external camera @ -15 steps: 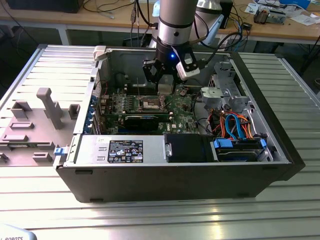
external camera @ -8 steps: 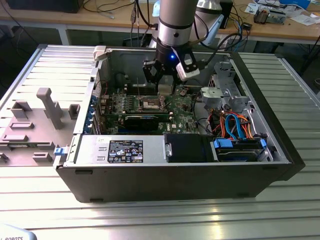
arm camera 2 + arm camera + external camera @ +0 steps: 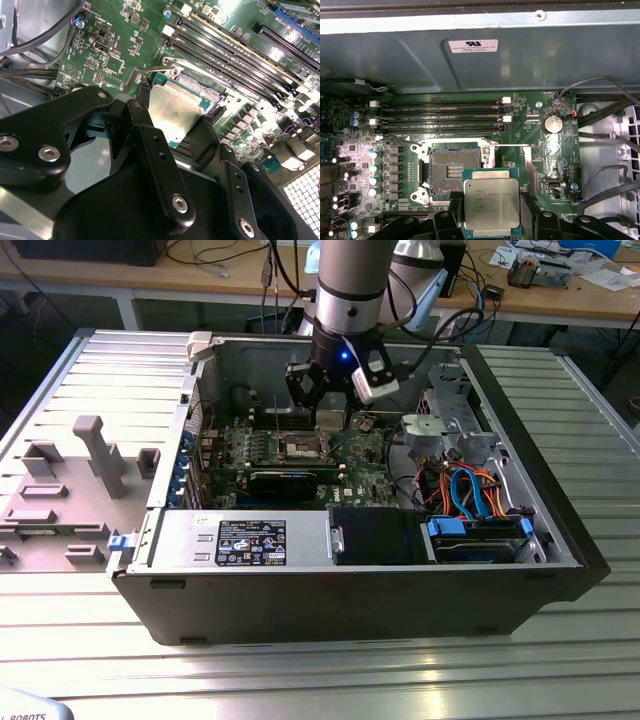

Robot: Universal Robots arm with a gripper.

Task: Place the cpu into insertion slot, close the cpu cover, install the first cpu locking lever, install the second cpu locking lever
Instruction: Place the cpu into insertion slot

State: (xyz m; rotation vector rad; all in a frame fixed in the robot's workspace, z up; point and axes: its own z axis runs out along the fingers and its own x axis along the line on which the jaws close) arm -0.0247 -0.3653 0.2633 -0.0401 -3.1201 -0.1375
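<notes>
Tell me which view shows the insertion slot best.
The first wrist view: the insertion slot shows nearly whole, contacts plain. In the second wrist view the cpu hides most of it; the exterior view shows it from far off.

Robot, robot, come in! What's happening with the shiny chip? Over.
Gripper shut on cpu. Chip held off the board, not yet in insertion slot. Slot uncovered, nothing lying in it. Over.
</notes>
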